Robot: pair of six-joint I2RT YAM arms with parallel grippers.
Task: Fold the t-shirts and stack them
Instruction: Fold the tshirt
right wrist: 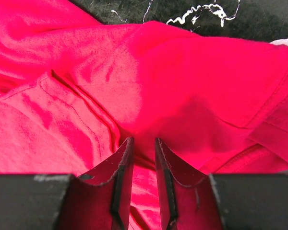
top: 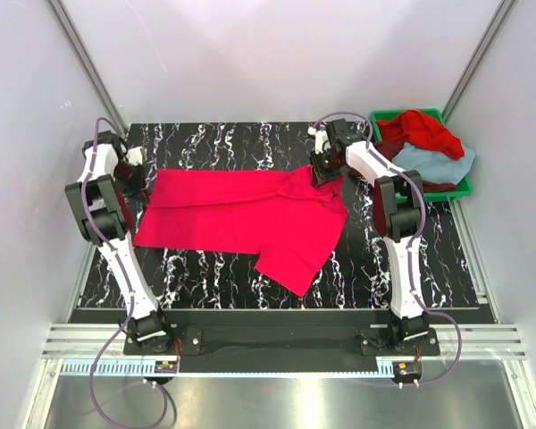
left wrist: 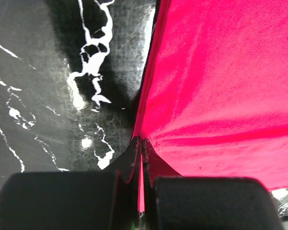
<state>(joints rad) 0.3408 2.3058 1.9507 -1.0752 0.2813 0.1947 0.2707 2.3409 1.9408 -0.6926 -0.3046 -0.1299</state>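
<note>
A crimson-pink t-shirt (top: 241, 214) lies spread across the black marbled table, its right side folded into a flap that points toward the front. My left gripper (top: 141, 179) is at the middle of the shirt's left edge. In the left wrist view this gripper (left wrist: 140, 141) is shut on the edge of the shirt (left wrist: 221, 86). My right gripper (top: 324, 174) is at the far right corner. In the right wrist view its fingers (right wrist: 143, 141) stand narrowly apart, over a thick fold of the shirt (right wrist: 182, 72).
At the back right stands a green bin (top: 380, 114). It holds a brighter red shirt (top: 420, 130), a light blue-grey one (top: 438, 163) and a dark maroon one (top: 438, 186). White walls close in both sides.
</note>
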